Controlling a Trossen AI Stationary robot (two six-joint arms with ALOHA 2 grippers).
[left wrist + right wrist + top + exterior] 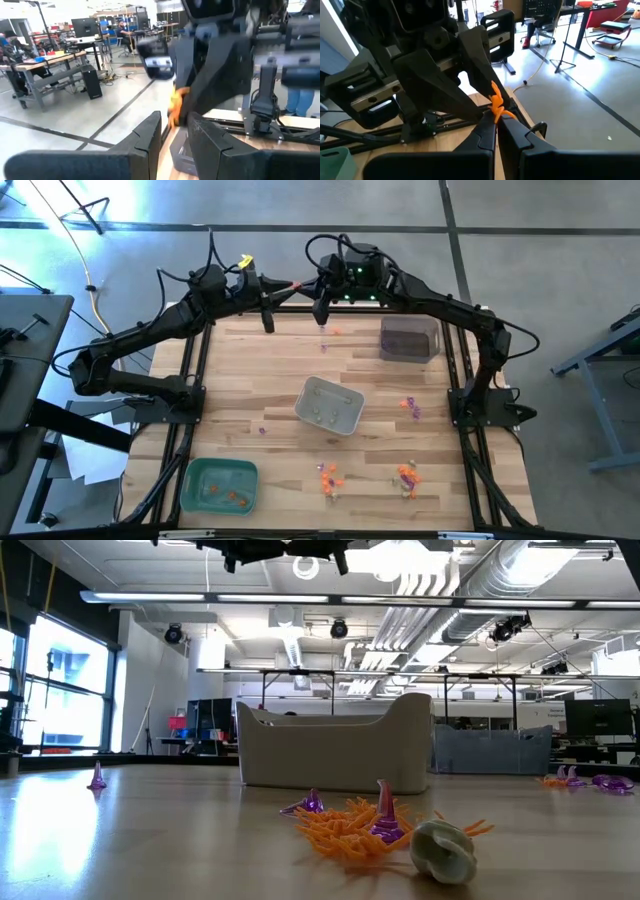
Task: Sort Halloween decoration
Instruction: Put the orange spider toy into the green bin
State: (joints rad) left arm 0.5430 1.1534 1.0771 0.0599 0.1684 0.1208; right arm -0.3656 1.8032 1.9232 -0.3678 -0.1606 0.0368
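A wooden table [270, 365] stands on a grey workshop floor. From above, both arms meet high over the table's far edge. The left gripper [268, 320] and right gripper [322, 315] are close together there. Only the wrist views show clearly what passes between them. An orange trinket [496, 106] sits between the right gripper's shut fingertips, just beside the left gripper's own dark fingers [445, 92], which are partly open. The left wrist view shows the same orange trinket [176, 102] blurred.

On the table, a grey tray [330, 405] sits near the middle. A dark tray [410, 340] is by the far right corner, and a green tray [220, 485] by the near left corner. Loose orange and purple trinkets [330, 475] lie along the near edge. The low view alone shows them closely: an orange spiky trinket [345, 825], a purple cone [385, 810] and a pale round one [445, 850].
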